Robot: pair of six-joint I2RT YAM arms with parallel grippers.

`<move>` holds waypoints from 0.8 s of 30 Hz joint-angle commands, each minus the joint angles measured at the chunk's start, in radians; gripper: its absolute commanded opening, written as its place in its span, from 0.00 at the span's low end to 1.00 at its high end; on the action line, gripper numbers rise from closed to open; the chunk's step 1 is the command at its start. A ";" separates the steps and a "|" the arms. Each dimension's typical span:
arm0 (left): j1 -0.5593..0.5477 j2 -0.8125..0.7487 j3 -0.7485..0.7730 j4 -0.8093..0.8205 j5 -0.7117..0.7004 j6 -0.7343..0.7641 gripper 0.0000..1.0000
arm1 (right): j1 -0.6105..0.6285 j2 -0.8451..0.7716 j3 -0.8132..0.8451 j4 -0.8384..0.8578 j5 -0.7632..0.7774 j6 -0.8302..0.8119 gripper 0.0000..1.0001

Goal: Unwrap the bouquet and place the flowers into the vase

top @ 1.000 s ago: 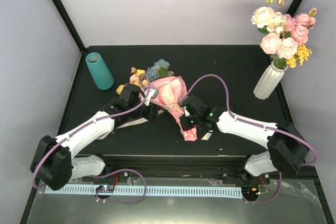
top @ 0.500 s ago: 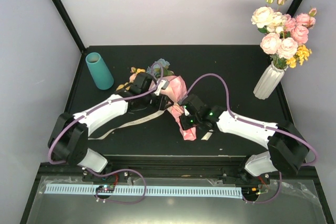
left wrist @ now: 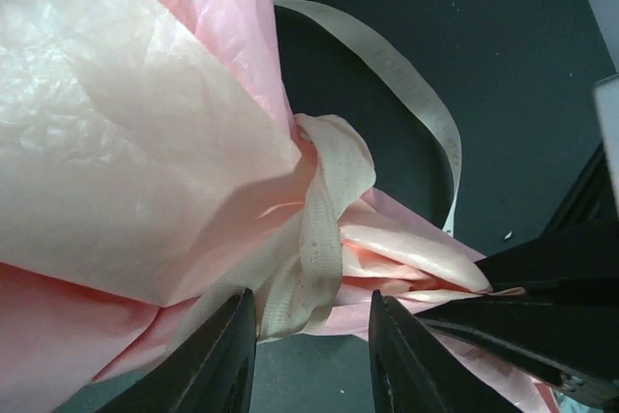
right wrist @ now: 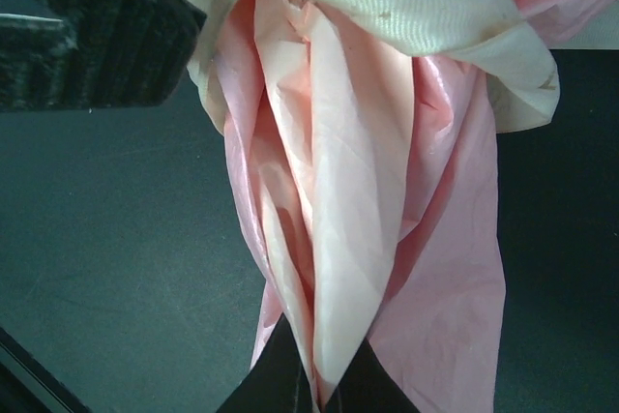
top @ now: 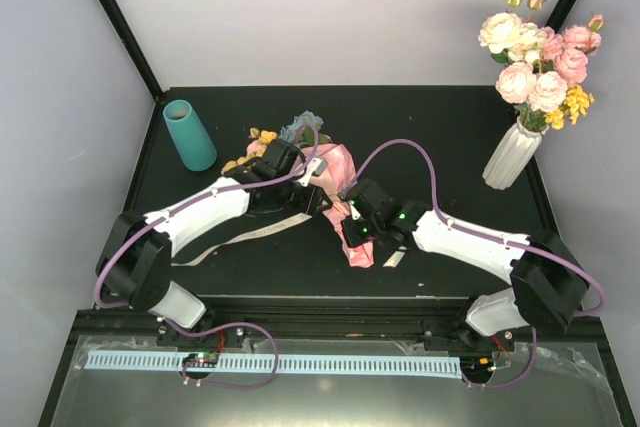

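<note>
The right pincer [right wrist: 319,367] is clamped on the pink paper tail of the bouquet [top: 336,163]. The left pincer [left wrist: 309,321] stands apart, straddling the bouquet's ribbon [left wrist: 327,181] knot.

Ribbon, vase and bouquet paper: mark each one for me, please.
ribbon [left wrist: 324,191], left wrist view, on the knot at the paper's neck.
vase [top: 192,142], top external view, on its teal side wall.
bouquet paper [right wrist: 348,239], right wrist view, on the pleated tail.

overhead; both wrists close on bouquet [top: 335,162]
</note>
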State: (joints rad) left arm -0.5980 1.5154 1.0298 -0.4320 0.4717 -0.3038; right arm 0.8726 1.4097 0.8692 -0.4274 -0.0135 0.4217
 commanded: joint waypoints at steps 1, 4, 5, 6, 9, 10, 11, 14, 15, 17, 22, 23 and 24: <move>-0.015 0.003 0.055 -0.036 -0.019 -0.015 0.34 | -0.006 0.006 0.022 0.015 0.001 -0.011 0.02; -0.023 0.009 0.052 -0.034 -0.024 -0.018 0.26 | -0.005 0.006 0.021 0.015 0.000 -0.011 0.02; -0.026 0.010 0.051 -0.034 -0.026 -0.017 0.25 | -0.005 0.006 0.021 0.014 0.000 -0.011 0.02; -0.028 0.013 0.049 -0.034 -0.027 -0.017 0.24 | -0.005 0.006 0.021 0.013 0.001 -0.011 0.02; -0.032 0.019 0.046 -0.032 -0.030 -0.019 0.23 | -0.006 0.006 0.019 0.013 0.000 -0.012 0.01; -0.033 0.022 0.046 -0.030 -0.032 -0.019 0.22 | -0.005 0.005 0.018 0.015 0.000 -0.011 0.02; -0.033 0.024 0.046 -0.029 -0.030 -0.018 0.21 | -0.005 0.005 0.017 0.015 0.000 -0.011 0.02; -0.038 0.026 0.040 -0.008 -0.026 -0.013 0.20 | -0.004 0.004 0.014 0.018 -0.001 -0.009 0.02; -0.039 0.028 0.037 0.002 -0.023 -0.011 0.21 | -0.004 0.004 0.013 0.019 -0.002 -0.009 0.02; -0.043 0.040 0.038 0.009 -0.016 0.001 0.24 | -0.006 0.005 0.012 0.021 -0.003 -0.009 0.02; -0.047 0.068 0.059 -0.001 -0.029 0.023 0.16 | -0.005 -0.004 0.005 0.024 -0.002 -0.006 0.02; -0.048 0.066 0.060 0.000 -0.029 0.028 0.08 | -0.005 -0.005 0.004 0.023 -0.001 -0.006 0.02; -0.049 0.063 0.064 -0.006 -0.035 0.029 0.02 | -0.004 -0.006 0.004 0.022 0.001 -0.003 0.02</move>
State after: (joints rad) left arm -0.6373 1.5700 1.0473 -0.4393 0.4492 -0.3038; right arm 0.8726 1.4101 0.8692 -0.4286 -0.0139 0.4213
